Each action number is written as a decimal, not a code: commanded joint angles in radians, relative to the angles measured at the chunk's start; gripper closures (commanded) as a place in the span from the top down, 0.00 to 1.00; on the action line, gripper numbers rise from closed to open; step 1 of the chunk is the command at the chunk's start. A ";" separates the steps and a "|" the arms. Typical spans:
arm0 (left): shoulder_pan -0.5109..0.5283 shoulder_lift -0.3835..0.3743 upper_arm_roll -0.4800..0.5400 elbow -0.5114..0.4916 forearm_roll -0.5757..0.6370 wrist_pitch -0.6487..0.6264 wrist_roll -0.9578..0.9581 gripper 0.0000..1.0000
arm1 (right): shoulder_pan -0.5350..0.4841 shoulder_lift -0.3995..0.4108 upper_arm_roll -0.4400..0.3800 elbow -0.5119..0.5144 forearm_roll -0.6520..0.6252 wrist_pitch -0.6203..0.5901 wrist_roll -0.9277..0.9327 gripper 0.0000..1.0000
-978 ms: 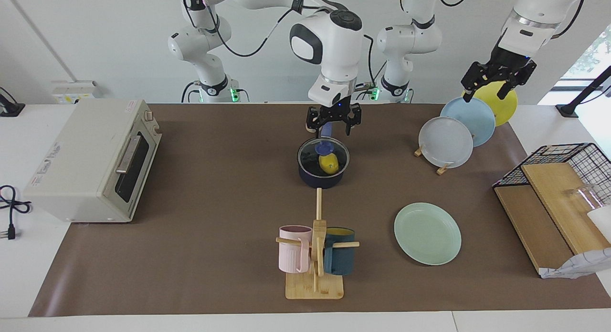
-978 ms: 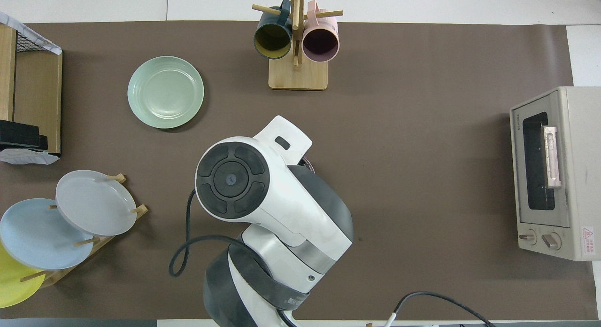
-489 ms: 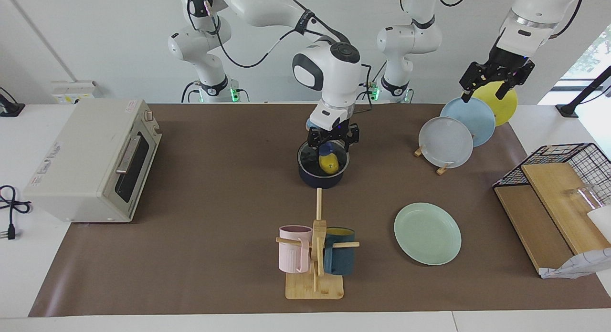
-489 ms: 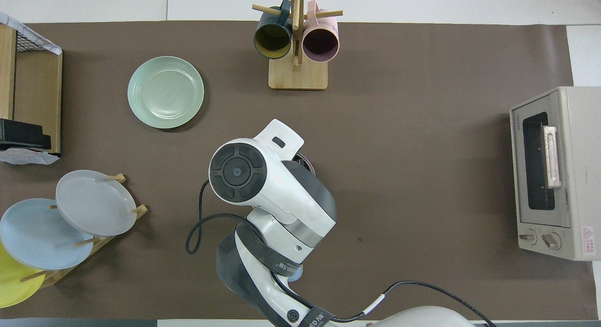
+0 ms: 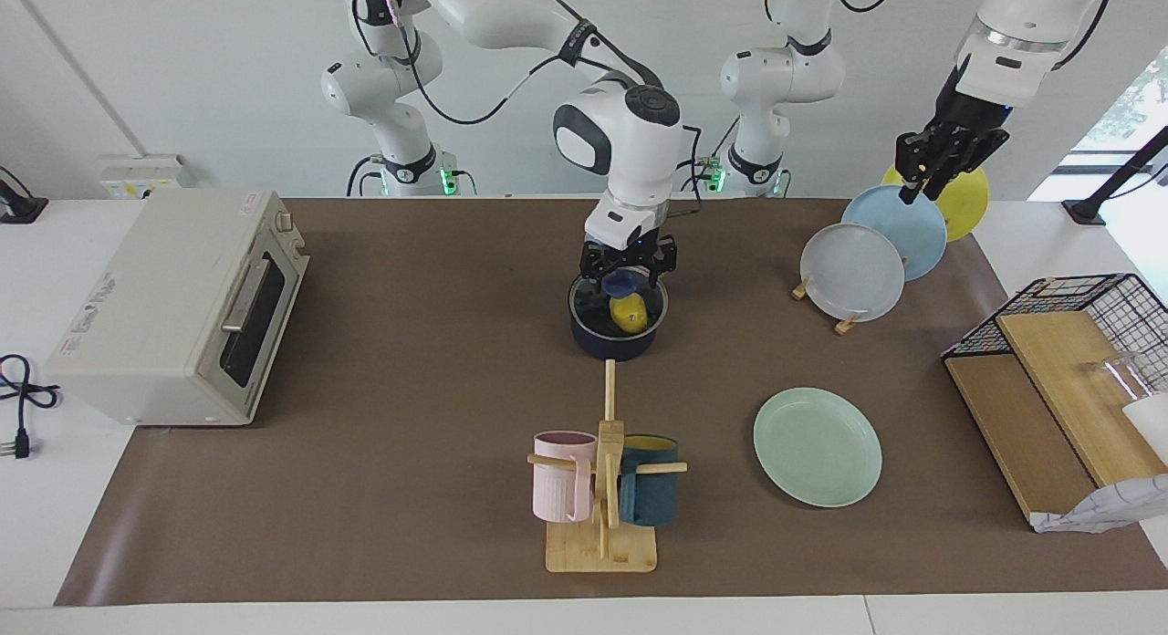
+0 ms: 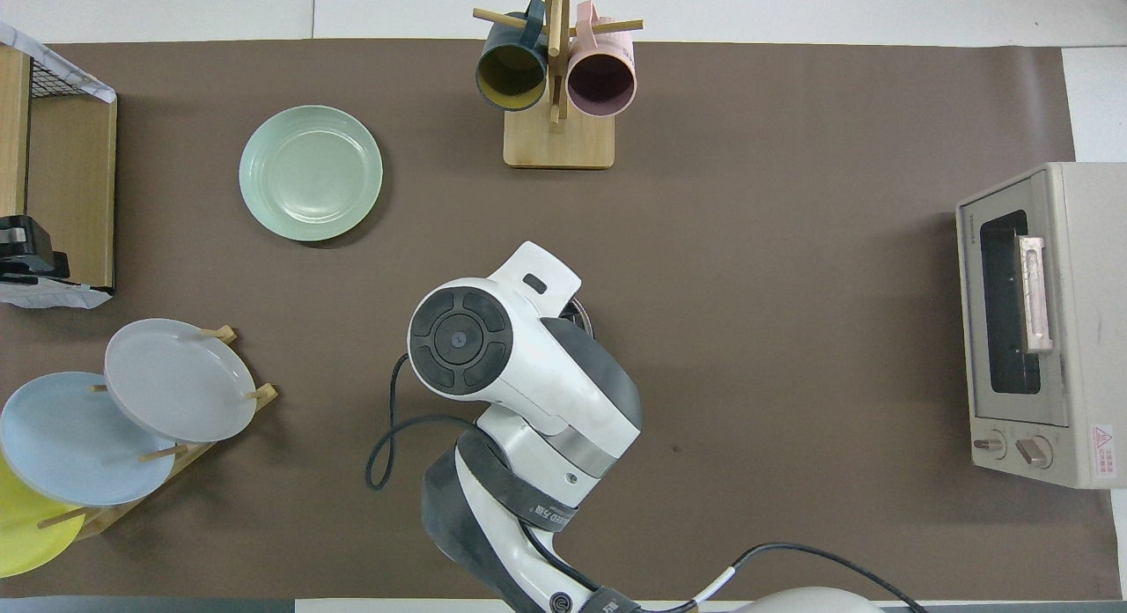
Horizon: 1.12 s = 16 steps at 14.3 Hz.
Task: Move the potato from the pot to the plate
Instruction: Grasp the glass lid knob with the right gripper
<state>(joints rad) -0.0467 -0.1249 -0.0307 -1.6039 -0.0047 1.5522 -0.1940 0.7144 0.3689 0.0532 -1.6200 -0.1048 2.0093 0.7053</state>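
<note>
Facing view: the right gripper (image 5: 628,285), fingers apart, hangs just over the pot (image 5: 619,323) above the potato (image 5: 629,314). The left gripper (image 5: 940,171) waits above the plate rack (image 5: 826,297); its fingers' state is unclear. The plate (image 5: 818,446) sits empty on the desk (image 5: 411,389).

Overhead view: the right arm (image 6: 519,375) covers the pot.

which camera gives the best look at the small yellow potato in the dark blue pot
The facing view: the small bright-yellow egg-shaped potato lies visible inside the dark navy-blue saucepan, just under the right gripper. In the overhead view the right arm hides the potato and leaves only a sliver of the saucepan's rim.
</note>
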 commanded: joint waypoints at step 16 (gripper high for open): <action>-0.012 -0.016 0.000 -0.022 0.003 0.028 0.042 1.00 | -0.029 -0.060 0.005 -0.009 -0.007 -0.036 -0.021 0.51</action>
<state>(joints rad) -0.0480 -0.1249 -0.0353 -1.6040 -0.0049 1.5581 -0.1560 0.7121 0.3471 0.0526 -1.6470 -0.1047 2.0084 0.7053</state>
